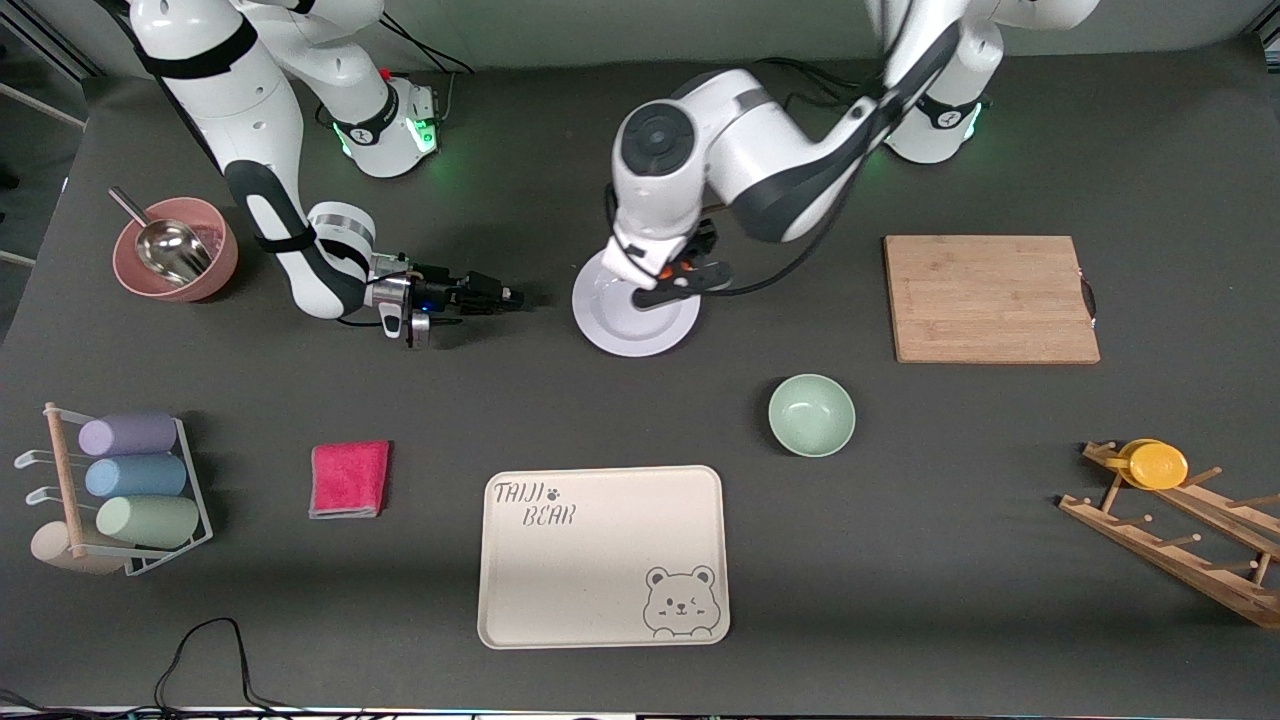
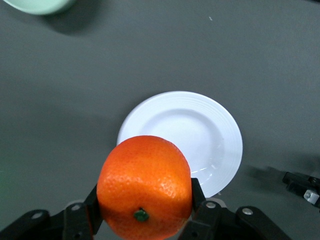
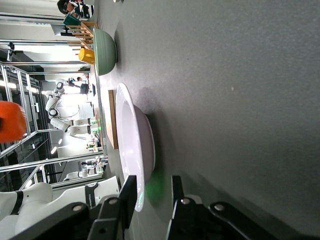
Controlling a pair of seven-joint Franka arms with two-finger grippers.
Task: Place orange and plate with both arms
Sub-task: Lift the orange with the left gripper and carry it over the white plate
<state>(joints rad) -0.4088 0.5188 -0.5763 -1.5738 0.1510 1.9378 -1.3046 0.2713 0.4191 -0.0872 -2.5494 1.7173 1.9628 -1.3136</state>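
the left gripper (image 2: pixel 145 220) hangs over the white plate (image 1: pixel 636 312), its fingers (image 2: pixel 82 217) closed against the sides of the orange (image 2: pixel 145 187), which it carries clear of the table; in the front view only a sliver of the fruit (image 1: pixel 668 268) shows under the wrist. the plate sits on the dark table (image 1: pixel 640 620) between the two arms' reach, nearer the bases than the pale green bowl (image 1: pixel 811 414) and the cream bear tray (image 1: pixel 604 556). the right gripper (image 1: pixel 500 297) lies low and level beside the plate, toward the right arm's end of the table, and in its wrist view the fingers (image 3: pixel 126 195) stand a little apart short of the plate's rim (image 3: pixel 135 165), not yet pressed onto it as far as can be told. the orange looks light, firm yet slightly yielding, with a pebbled skin that gives fair grip; being round, it would likely roll if let go from any height, so the shallow centre of the plate seems the safe spot for it. the plate looks stiff, glossy and slippery, heavier than the fruit and liable to chip; the wide rim is the only hold, and a pinch on one edge will probably make it tilt, the more so with a loose orange on it, so a deep bite on the rim and a level lift seem wise.
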